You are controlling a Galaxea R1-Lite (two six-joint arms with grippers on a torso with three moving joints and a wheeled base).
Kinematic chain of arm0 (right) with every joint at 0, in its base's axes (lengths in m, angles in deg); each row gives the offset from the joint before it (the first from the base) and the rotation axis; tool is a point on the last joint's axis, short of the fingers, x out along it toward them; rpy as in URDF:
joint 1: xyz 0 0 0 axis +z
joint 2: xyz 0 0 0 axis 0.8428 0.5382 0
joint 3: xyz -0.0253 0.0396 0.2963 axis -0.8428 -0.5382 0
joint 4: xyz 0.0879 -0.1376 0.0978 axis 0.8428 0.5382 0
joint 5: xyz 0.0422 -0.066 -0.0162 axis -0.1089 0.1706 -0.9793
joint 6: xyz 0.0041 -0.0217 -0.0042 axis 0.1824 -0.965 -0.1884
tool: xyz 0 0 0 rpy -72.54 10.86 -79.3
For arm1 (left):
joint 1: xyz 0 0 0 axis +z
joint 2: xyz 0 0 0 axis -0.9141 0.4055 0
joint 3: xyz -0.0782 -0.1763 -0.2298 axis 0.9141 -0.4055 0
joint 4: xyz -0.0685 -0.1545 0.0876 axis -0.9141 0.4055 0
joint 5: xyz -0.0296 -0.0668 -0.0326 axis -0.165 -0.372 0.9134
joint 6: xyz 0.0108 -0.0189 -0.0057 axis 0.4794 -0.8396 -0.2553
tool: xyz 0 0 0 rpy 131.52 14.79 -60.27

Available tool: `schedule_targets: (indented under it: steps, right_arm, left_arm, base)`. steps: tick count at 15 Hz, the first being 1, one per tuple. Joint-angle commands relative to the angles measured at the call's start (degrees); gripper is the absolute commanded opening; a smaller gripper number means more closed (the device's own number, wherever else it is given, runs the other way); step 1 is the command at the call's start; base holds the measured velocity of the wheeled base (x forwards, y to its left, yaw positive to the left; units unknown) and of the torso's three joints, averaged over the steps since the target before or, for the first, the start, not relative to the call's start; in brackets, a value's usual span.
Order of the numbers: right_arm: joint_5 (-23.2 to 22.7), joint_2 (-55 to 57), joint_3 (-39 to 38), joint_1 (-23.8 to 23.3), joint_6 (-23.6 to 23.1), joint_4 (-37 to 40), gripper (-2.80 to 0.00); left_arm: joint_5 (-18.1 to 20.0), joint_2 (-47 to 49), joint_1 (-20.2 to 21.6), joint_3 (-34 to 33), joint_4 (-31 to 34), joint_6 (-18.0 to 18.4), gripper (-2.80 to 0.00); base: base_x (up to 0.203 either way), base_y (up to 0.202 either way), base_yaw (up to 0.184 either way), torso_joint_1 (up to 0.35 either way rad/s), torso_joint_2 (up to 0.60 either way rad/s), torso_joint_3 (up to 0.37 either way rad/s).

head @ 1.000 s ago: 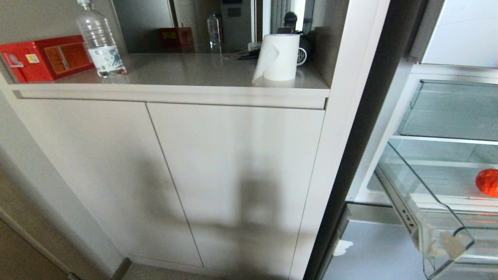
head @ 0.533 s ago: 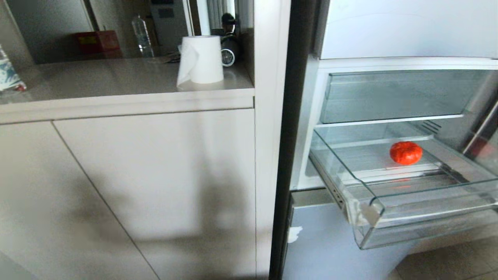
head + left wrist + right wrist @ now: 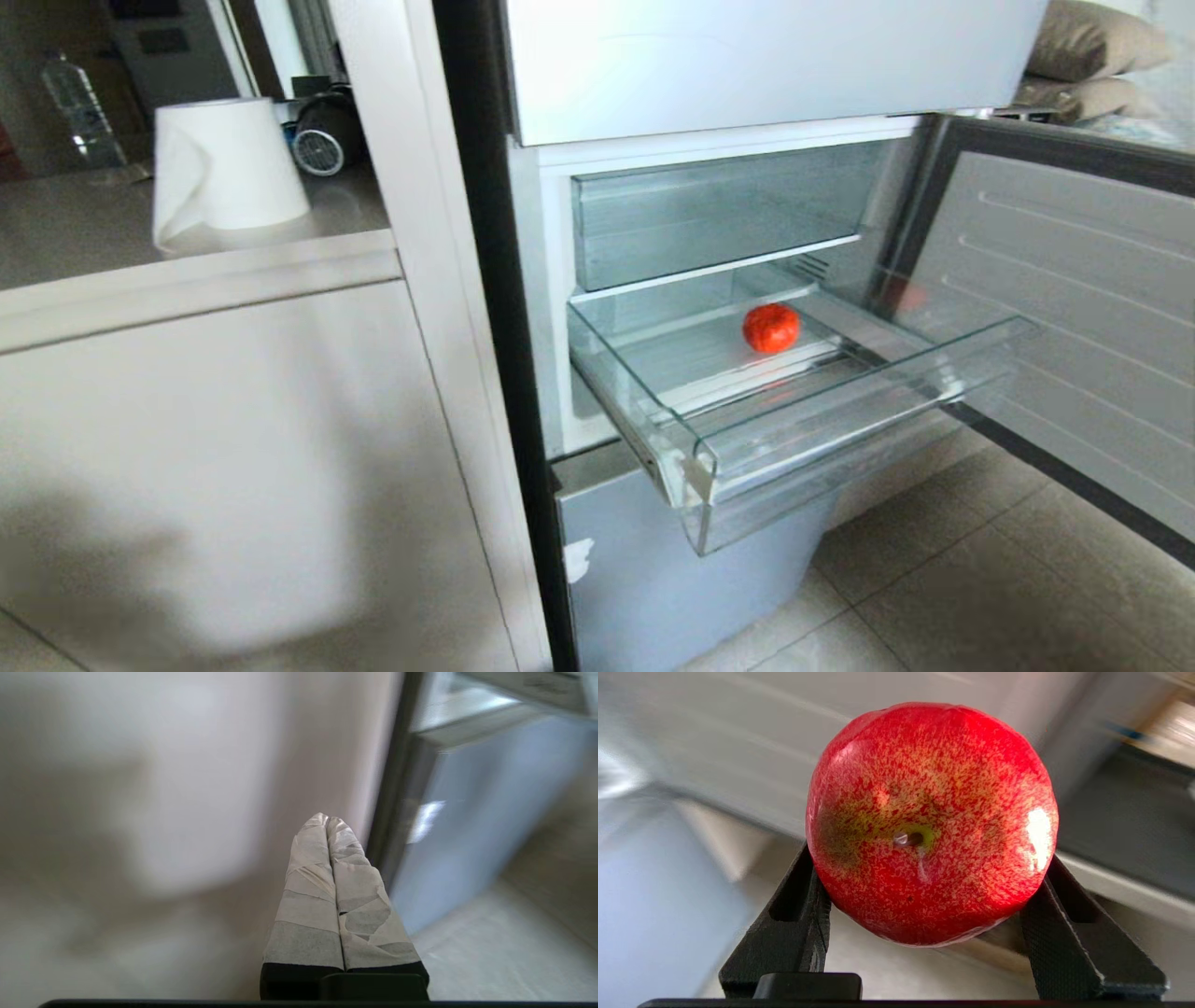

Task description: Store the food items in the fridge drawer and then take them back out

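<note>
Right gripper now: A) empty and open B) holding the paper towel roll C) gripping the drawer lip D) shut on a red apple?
D: in the right wrist view the right gripper has its black fingers clamped on both sides of the red apple.

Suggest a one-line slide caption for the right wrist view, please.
Right gripper clamps a speckled red apple, stem end facing the camera, before a blurred background.

Soft daylight fills the head view, casting a broad dim shadow on the cabinet door point(image 3: 187, 523); the red apple point(image 3: 931, 823) carries a bright glare spot. Both wrist views' backgrounds smear with blur.
</note>
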Motion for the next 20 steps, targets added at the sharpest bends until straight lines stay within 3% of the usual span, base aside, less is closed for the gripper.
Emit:
schedule_targets:
  steps: [1,6,9,12,17,20]
  right_arm:
    - [0.0,0.2,-0.1,-0.2,-0.1,-0.4,-2.80]
    - [0.3,0.5,-0.7,-1.2,-2.1,-4.6,-2.80]
    - [0.2,4.1,-0.9,-8.0,-0.6,-6.0,-2.80]
    - [-0.9,12.8,-0.3,-17.0,1.8,-10.8,-2.80]
    - [-6.3,31.9,0.5,-18.7,3.9,-21.9,-2.80]
    - [-11.1,44.0,6.8,-18.8,6.3,-25.1,-2.80]
  left_arm:
    - [0.0,0.0,0.0,0.0,0.0,0.0,-2.80]
    - [0.0,0.0,0.0,0.0,0.0,0.0,-2.80]
    - [0.0,0.0,0.0,0.0,0.0,0.0,-2.80]
    - [0.0,0.0,0.0,0.0,0.0,0.0,-2.80]
    - [0.0,0.0,0.0,0.0,0.0,0.0,-2.80]
    - [0.0,0.0,0.0,0.0,0.0,0.0,-2.80]
  base:
    - [0.002,0.009,-0.174,0.006,0.00,0.003]
    - [0.000,0.008,-0.175,0.001,0.00,0.004]
    - [0.000,0.005,-0.136,0.002,0.00,0.002]
    - [0.001,0.002,-0.018,-0.001,0.00,0.001]
    - [0.000,0.000,0.000,0.000,0.00,0.000]
    - [0.000,0.000,0.000,0.000,0.00,0.000]
